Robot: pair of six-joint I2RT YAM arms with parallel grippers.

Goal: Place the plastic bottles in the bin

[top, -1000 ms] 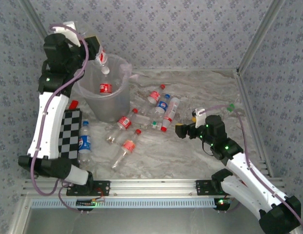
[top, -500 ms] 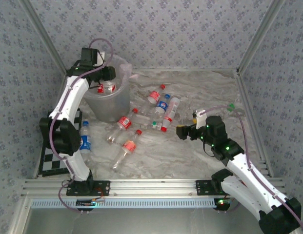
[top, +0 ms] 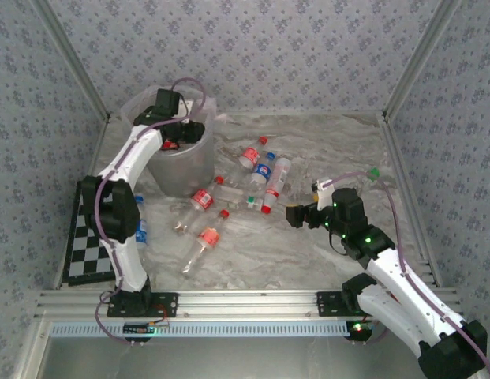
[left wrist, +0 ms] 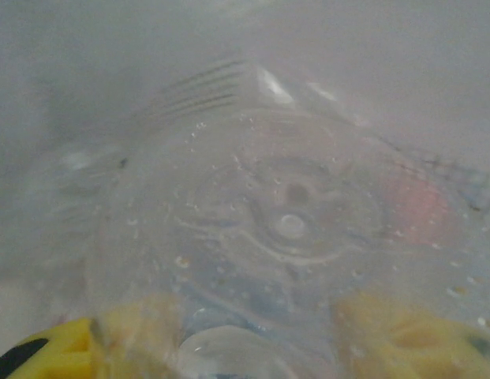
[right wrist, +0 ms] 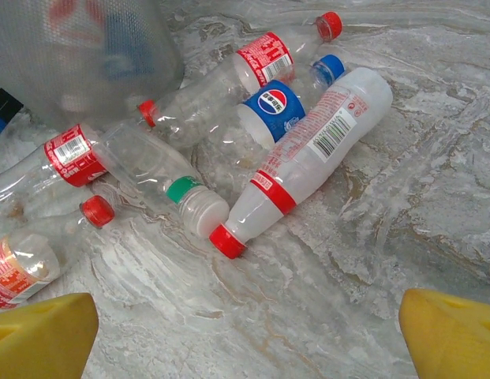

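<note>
My left gripper [top: 175,136] reaches down inside the bin [top: 181,166], a translucent bucket at the back left. In the left wrist view the base of a clear plastic bottle [left wrist: 284,213] sits right against the camera. My yellow fingers [left wrist: 402,335] show through its sides, opening, so the left gripper [left wrist: 237,347] is letting go of it. Several plastic bottles [top: 264,170] lie on the table to the right of the bin. Among them are a white one with a red cap [right wrist: 308,166] and a blue-labelled one [right wrist: 274,110]. My right gripper [top: 294,215] hovers open just right of the pile, nothing between the jaws [right wrist: 245,335].
A blue-labelled bottle [top: 140,229] lies beside the left arm, next to a checkerboard [top: 91,241] at the left edge. Two red-labelled bottles [top: 205,235] lie nearer the front. Patterned walls close in the table at the back and on both sides.
The left arm swung from above and left of the bin down into it, carrying the bottle. The right arm has stayed put with its jaws wide.
</note>
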